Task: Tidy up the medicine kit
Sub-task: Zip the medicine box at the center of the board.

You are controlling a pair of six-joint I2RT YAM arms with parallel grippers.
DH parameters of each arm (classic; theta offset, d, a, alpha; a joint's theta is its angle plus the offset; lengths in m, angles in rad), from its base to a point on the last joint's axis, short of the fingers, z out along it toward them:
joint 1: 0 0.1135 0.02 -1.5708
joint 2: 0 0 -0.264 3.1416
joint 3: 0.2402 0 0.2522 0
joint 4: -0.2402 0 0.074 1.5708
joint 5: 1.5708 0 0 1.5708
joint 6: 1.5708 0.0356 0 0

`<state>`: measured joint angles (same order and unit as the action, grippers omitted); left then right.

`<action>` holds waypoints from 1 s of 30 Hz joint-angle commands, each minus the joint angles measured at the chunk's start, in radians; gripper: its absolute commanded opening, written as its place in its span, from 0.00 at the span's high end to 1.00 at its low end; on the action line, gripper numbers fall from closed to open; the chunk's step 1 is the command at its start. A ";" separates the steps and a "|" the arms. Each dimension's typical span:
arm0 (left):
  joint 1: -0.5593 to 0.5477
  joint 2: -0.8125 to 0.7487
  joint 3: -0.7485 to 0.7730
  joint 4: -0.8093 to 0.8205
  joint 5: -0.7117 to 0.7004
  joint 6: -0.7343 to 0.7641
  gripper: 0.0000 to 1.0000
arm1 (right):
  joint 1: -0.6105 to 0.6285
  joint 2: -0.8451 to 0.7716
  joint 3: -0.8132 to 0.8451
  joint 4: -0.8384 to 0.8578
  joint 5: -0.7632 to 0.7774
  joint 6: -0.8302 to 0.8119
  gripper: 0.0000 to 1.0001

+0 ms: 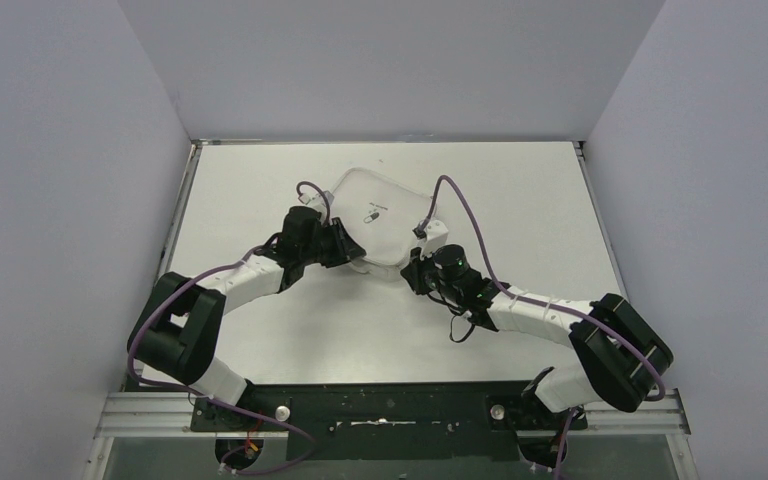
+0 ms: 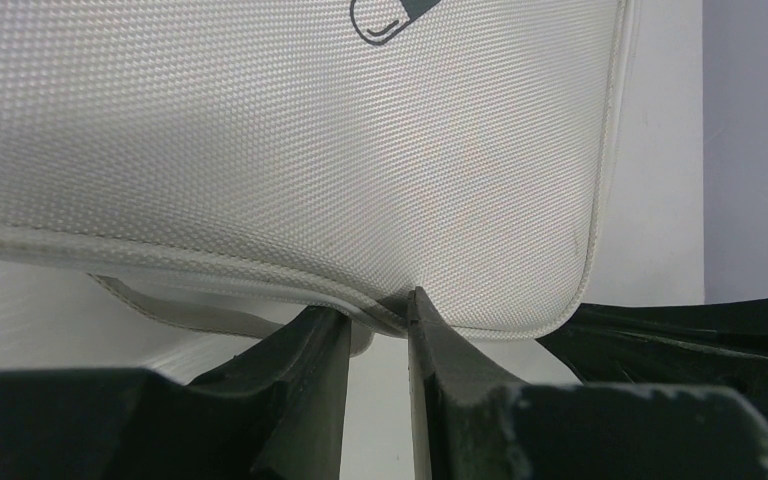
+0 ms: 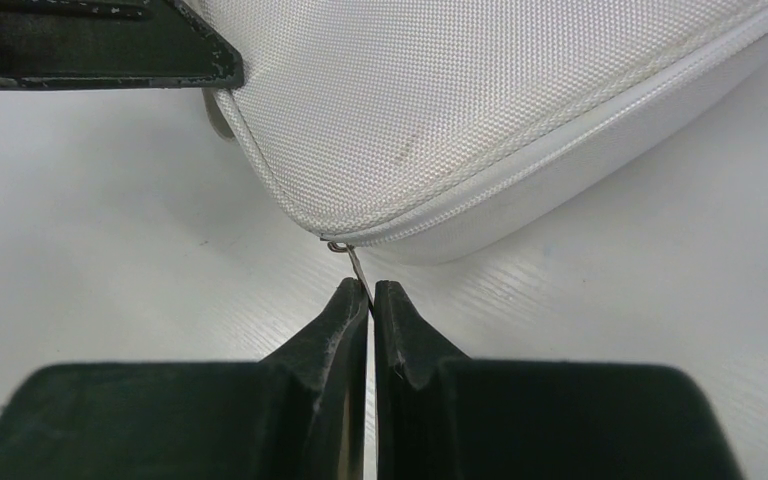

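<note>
Pale grey-white square case with rounded corners, woven-textured shell and piped rim: the medicine kit (image 1: 390, 228). It lies flat on the white table (image 1: 250, 180), in the middle to far part, turned so one corner points toward the near edge. The lid is down, with a small dark pill logo (image 2: 388, 18) on top. The visible seam looks closed.

Black two-finger left gripper (image 2: 377, 306): at the kit's near-left side. Jaws narrow, pinched on the piped rim of the lid close to a rounded corner. A pale fabric strap (image 2: 190, 312) shows just left of the fingers, below the rim.

Black two-finger right gripper (image 3: 371, 292): at the kit's near corner, just off the shell. Jaws pressed together on a thin metal zip pull (image 3: 357, 262), whose ring meets the seam at the corner's tip.

Governing relation: the kit lies on the far side of both grippers. The pull sits at the kit's nearest point, and the seam runs from it two ways: far-right along one edge, and left toward the other gripper. The right arm has the pull; the left arm serves as brace.

Judgement: the step in hand is probably unzipping, and the kit is not yet open. The next move would call for drawing the pull along the seam line, not straight away from the shell. Risks: the thin pull may slip out, or the kit may slide if the left pinch is weak.
</note>
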<state>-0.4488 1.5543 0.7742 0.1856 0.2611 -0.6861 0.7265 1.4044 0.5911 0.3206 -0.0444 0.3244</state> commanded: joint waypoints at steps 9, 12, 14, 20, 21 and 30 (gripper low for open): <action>0.053 0.021 0.080 -0.235 -0.076 0.264 1.00 | -0.142 0.005 0.011 -0.084 0.262 -0.099 1.00; 0.053 0.021 0.088 -0.259 -0.088 0.278 1.00 | -0.143 0.000 0.014 -0.087 0.264 -0.090 1.00; 0.053 0.020 0.092 -0.265 -0.093 0.279 1.00 | -0.141 -0.006 0.004 -0.072 0.247 -0.085 1.00; 0.040 -0.050 0.119 -0.255 -0.080 0.166 0.82 | -0.109 -0.003 -0.015 0.012 0.104 -0.090 1.00; 0.033 -0.072 0.118 -0.244 -0.079 0.145 0.76 | -0.095 0.002 -0.013 0.025 0.095 -0.098 1.00; 0.000 -0.215 0.038 -0.131 -0.103 -0.009 0.60 | 0.096 0.079 0.058 0.070 0.112 -0.068 1.00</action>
<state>-0.4351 1.4090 0.8349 -0.0170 0.1871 -0.6273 0.7349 1.4464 0.6041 0.3424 0.0929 0.2371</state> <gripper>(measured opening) 0.377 0.030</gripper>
